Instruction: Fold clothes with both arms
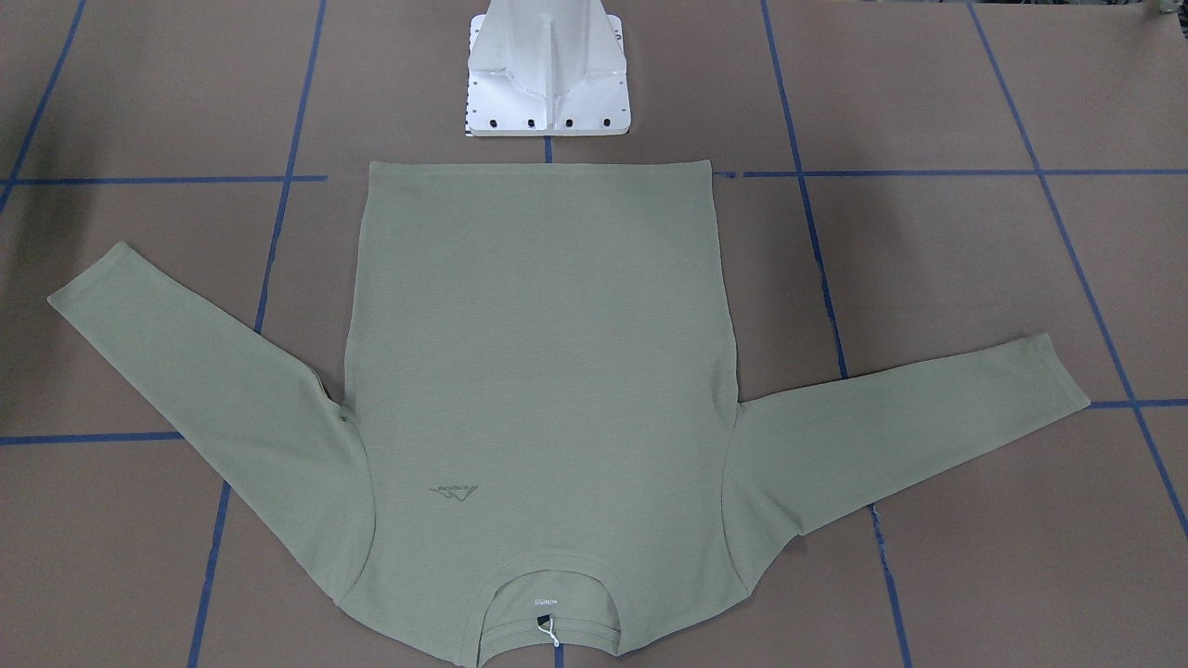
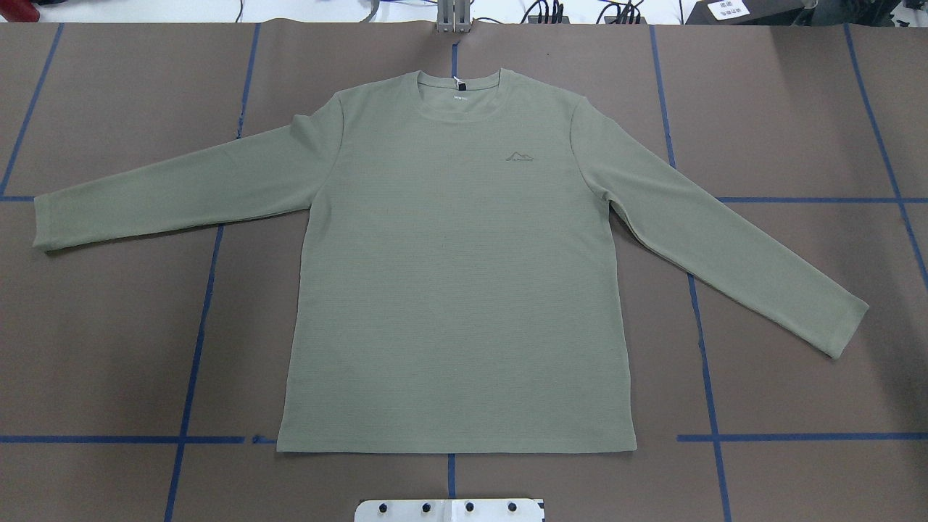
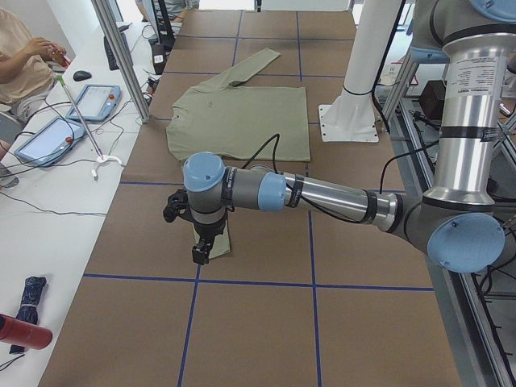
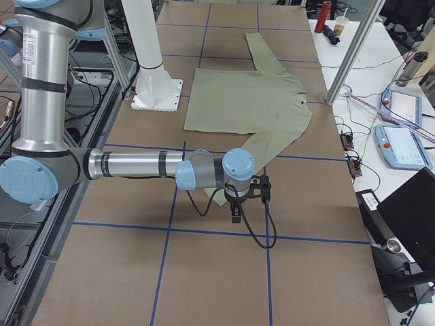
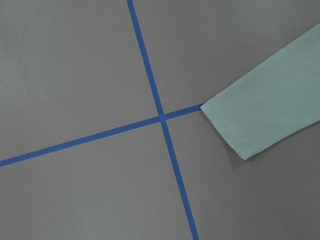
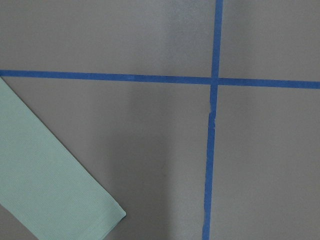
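The clothes are one sage-green long-sleeved shirt (image 2: 457, 275) lying flat and face up, both sleeves spread out and the collar (image 2: 459, 90) on the side far from the robot's base. In the exterior left view my left gripper (image 3: 198, 255) points down just over the left sleeve's cuff (image 3: 218, 246); I cannot tell whether it is open or shut. In the exterior right view my right gripper (image 4: 235, 217) hangs likewise beside the right sleeve's cuff (image 4: 216, 199), state unclear. The wrist views show only the cuffs (image 5: 260, 120) (image 6: 50, 195) on the table, no fingers.
The brown table carries a grid of blue tape lines (image 2: 196, 326). The white base pedestal (image 1: 549, 74) stands near the shirt's hem. Aluminium posts (image 3: 121, 56) and a side table with tablets (image 3: 48, 139) and a seated person (image 3: 20, 64) border the far edge.
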`<state>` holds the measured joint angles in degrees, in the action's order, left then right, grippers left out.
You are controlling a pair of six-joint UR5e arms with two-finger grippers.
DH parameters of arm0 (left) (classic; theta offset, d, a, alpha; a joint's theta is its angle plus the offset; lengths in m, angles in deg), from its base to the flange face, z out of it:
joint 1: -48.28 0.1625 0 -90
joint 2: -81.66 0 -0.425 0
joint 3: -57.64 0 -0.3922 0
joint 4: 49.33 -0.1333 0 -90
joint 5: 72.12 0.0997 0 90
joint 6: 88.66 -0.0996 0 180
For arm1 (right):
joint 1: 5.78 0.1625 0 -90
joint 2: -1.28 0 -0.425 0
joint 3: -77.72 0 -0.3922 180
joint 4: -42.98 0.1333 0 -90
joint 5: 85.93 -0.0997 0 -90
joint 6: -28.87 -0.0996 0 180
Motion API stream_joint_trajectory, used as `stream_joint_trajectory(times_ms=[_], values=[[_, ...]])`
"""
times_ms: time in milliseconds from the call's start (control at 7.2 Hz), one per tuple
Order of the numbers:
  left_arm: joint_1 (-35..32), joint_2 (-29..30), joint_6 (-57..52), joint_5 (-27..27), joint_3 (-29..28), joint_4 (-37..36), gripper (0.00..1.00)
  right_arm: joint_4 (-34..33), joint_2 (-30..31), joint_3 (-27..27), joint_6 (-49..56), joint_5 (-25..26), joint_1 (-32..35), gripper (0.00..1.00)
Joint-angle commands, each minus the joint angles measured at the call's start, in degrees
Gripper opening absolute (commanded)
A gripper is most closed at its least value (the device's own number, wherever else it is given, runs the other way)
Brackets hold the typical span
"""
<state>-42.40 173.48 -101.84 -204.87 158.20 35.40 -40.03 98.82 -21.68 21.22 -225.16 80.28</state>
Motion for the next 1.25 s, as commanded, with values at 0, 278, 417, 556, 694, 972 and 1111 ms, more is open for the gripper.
stream_joint_trajectory(times_ms=[0,278,417,556,694,972,1111], values=[[0.1,0.1,0.1,0.1,1.2,-0.1,1.00,5.3,0.7,0.1,-10.1,-0.9,-3.1,1.00],[0.3,0.1,0.7,0.2,1.8,-0.3,1.00,15.0,1.5,0.5,-22.8,-0.3,-10.6,0.99],[0.4,0.1,0.7,0.3,1.6,-0.3,1.00,21.7,2.2,2.3,-27.9,1.4,-14.0,0.95],[0.5,0.4,0.8,0.2,1.8,-0.3,1.00,28.6,2.2,5.2,-33.6,1.7,-16.2,0.92],[0.7,0.5,0.8,0.0,1.2,-0.3,1.00,33.7,2.3,7.0,-39.7,1.8,-17.9,0.93],[0.6,0.1,6.1,-0.1,1.6,0.6,1.00,40.7,3.9,10.3,-43.2,1.6,-20.9,0.92],[0.7,0.1,6.9,-2.4,2.0,1.1,1.00,41.3,3.8,10.9,-45.7,2.0,-22.7,0.92]])
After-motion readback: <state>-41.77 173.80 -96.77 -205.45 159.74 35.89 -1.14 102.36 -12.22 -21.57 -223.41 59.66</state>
